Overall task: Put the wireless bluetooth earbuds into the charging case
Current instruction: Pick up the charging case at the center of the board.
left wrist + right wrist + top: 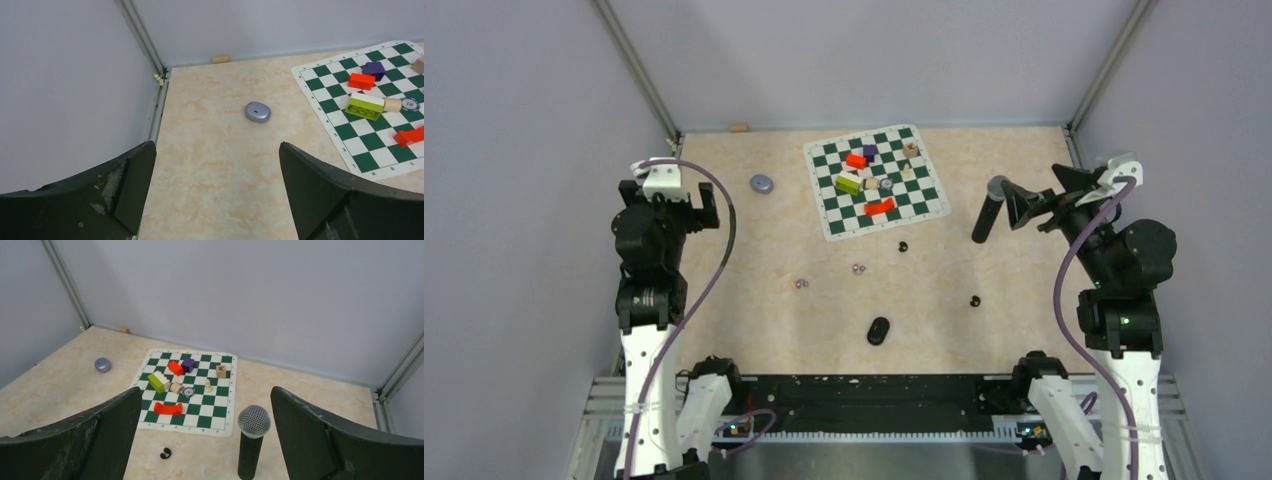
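Across the top view: tabletop (754,250) of beige marbled laminate, matte, boxed on three sides by plain grey-lilac wall panels (864,60). Aluminium post (639,70) at the 11 o'clock corner, its twin at 1 o'clock. Black rail (854,395) along the 6 o'clock edge, between the arm bases.

Toward 12 o'clock: green-and-white chessboard mat (876,182), lying flat but askew to the far wall. Scattered on it, coloured blocks (856,160) and a few small pieces. Just off its 3 o'clock edge, a microphone (251,440), standing on end in the right wrist view. Small tan stub (740,127) against the far wall at 11 o'clock.

Task items, all loose on bare laminate, none in a case:
- left pale purple earbud (801,284) and right pale purple earbud (858,268), near centre, apart from each other.
- far black earbud (903,245), just beside the mat's 6 o'clock edge.
- near black earbud (975,300), out toward 4 o'clock.
- grey-blue charging case (762,184) at 10 o'clock, lid shut, near the mat's 9 o'clock side, well apart from every bud.
- black oval case (879,330) at 6 o'clock, near the rail; lid state too small to tell.

Left gripper (216,145): raised at 9 o'clock, fingers spread wide, nothing between them. Right gripper (206,390): raised at 3 o'clock, likewise spread and empty, microphone in sight past its fingers.
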Controlling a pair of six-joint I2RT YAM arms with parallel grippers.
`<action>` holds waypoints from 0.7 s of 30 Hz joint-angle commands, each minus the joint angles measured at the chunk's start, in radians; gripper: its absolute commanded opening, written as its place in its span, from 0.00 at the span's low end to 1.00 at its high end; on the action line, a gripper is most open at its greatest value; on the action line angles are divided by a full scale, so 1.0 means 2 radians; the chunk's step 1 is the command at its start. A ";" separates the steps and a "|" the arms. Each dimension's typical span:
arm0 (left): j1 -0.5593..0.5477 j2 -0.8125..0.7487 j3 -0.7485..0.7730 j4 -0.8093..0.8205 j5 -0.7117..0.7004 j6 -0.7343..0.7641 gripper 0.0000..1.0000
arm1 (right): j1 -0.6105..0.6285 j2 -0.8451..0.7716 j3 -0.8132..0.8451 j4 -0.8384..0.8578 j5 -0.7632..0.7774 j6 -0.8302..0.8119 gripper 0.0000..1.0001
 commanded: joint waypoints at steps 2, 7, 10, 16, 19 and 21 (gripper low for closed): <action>0.004 0.002 -0.004 0.014 0.066 0.014 0.99 | 0.004 -0.003 -0.017 0.033 -0.068 -0.036 0.99; 0.004 0.009 -0.005 0.003 0.138 0.026 0.99 | 0.006 0.003 -0.039 0.045 -0.076 -0.066 0.99; 0.003 0.028 -0.002 -0.005 0.179 0.047 0.99 | 0.007 0.004 -0.046 0.050 -0.087 -0.064 0.99; 0.000 0.141 0.061 -0.062 0.183 0.091 0.99 | 0.007 0.012 -0.069 0.067 -0.112 -0.064 0.99; -0.003 0.208 0.088 -0.073 0.171 0.092 0.99 | 0.007 0.016 -0.069 0.066 -0.107 -0.072 0.99; -0.003 0.250 0.099 -0.068 0.165 0.085 0.99 | 0.007 0.017 -0.069 0.063 -0.101 -0.078 0.99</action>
